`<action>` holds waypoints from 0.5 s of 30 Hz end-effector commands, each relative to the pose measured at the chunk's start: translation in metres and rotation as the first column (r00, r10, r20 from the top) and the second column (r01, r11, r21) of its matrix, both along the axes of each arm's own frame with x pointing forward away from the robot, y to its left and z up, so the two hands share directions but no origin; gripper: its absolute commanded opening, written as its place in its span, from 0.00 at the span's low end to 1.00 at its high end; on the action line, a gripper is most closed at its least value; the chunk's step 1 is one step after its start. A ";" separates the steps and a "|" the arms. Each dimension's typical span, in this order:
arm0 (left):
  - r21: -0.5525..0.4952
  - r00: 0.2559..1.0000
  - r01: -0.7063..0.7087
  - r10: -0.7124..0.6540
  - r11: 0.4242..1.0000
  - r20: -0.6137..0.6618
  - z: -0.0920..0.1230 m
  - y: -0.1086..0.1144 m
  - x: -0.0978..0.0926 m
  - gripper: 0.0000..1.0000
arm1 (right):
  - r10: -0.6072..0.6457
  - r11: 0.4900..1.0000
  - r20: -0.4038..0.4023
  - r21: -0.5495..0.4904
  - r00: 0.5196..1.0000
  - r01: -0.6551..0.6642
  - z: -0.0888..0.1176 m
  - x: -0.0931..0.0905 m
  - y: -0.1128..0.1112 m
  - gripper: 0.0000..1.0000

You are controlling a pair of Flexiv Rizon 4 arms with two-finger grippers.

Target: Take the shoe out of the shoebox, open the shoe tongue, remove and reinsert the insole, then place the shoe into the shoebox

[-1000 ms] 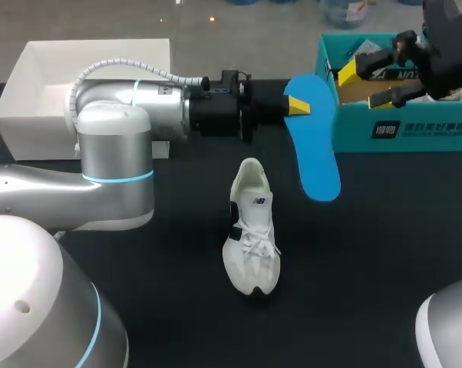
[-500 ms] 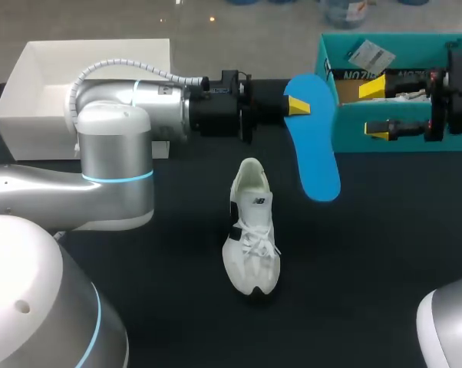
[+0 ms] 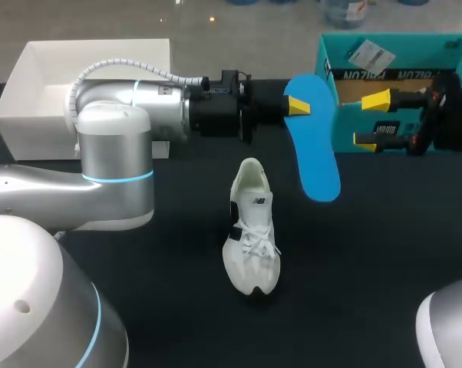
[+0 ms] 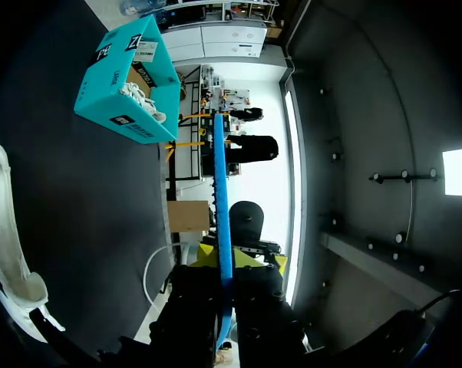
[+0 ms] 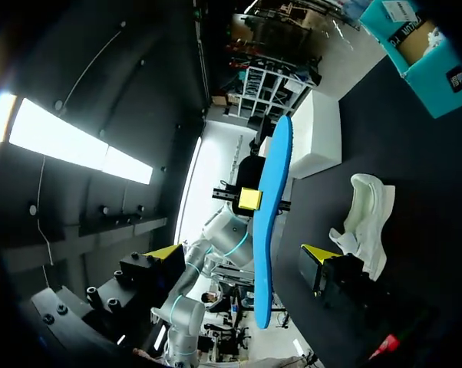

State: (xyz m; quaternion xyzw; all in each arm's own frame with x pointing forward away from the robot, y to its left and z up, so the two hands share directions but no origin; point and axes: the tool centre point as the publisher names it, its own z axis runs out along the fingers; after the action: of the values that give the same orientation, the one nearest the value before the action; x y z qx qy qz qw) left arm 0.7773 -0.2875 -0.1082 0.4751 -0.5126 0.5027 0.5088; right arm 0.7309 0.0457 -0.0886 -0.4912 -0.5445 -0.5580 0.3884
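The blue insole (image 3: 315, 149) is held flat above the black table, and my left gripper (image 3: 296, 106) is shut on its far part. Seen from the left wrist, the insole (image 4: 222, 215) runs straight out between the left gripper's (image 4: 227, 264) fingers. A white shoe (image 3: 252, 226) lies on the table below it, toe toward the front. My right gripper (image 3: 373, 120) stands open just right of the insole, apart from it, in front of the teal shoebox (image 3: 400, 77). In the right wrist view the insole (image 5: 268, 230) is ahead of the right gripper's (image 5: 242, 257) wide-spread fingers, beside the shoe (image 5: 365, 218).
A white open box (image 3: 62, 92) sits at the back left behind my left arm. The teal shoebox (image 4: 131, 80) holds paper and tags. The dark table (image 3: 369, 253) stretches around the shoe on both sides.
My right gripper has come down from over the shoebox to the box's front, its fingers turned toward the insole. The left arm, insole and shoe have not moved.
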 end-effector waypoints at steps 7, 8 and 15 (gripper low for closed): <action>0.000 1.000 -0.001 0.001 1.000 0.000 0.000 -0.001 0.000 0.00 | 0.045 0.998 -0.042 -0.040 0.998 -0.047 0.002 0.013 0.002 1.00; 0.000 1.000 -0.001 0.001 1.000 0.000 0.000 -0.001 0.000 0.00 | 0.038 0.998 -0.059 -0.046 0.998 -0.041 0.002 0.013 0.002 1.00; 0.000 1.000 -0.001 0.001 1.000 0.000 0.000 -0.001 0.000 0.00 | 0.038 0.998 -0.059 -0.046 0.998 -0.041 0.002 0.013 0.002 1.00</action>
State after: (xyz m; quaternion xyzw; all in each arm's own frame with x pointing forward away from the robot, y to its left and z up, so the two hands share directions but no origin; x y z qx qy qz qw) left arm 0.7773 -0.2874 -0.1082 0.4751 -0.5126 0.5027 0.5087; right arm 0.7408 0.0461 -0.0873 -0.5057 -0.5542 -0.5247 0.4023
